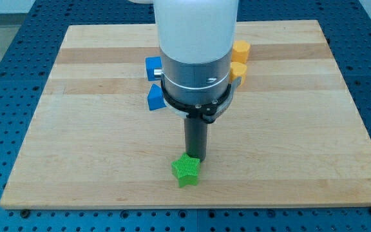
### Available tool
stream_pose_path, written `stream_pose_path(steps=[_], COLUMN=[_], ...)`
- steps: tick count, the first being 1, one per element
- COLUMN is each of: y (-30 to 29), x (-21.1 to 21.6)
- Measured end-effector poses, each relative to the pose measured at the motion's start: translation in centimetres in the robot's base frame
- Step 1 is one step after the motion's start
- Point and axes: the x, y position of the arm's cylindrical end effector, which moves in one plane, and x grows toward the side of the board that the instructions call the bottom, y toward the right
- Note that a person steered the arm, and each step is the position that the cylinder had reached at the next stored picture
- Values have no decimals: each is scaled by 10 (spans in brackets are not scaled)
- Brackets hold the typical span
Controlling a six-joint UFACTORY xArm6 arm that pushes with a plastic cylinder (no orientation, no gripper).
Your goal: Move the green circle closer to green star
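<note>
A green star block (pixel 186 171) lies on the wooden board (pixel 76 148) near the view's bottom middle. My tip (pixel 196 158) stands right at the star's upper right edge, touching or almost touching it. No green circle shows in this view; the arm's white and grey body hides the middle of the board behind the rod.
Two blue blocks (pixel 154 67) (pixel 155 98) sit left of the arm body. Two yellow blocks (pixel 241 49) (pixel 239 72) sit at its right, partly hidden by it. The board lies on a blue perforated table (pixel 5 58).
</note>
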Motion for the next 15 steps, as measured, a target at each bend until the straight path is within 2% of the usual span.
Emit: stream_pose_path(steps=[3, 5, 6, 8, 13, 15], y=[74, 76, 75, 17, 44, 29], x=[-153, -200, -207, -206, -209, -178])
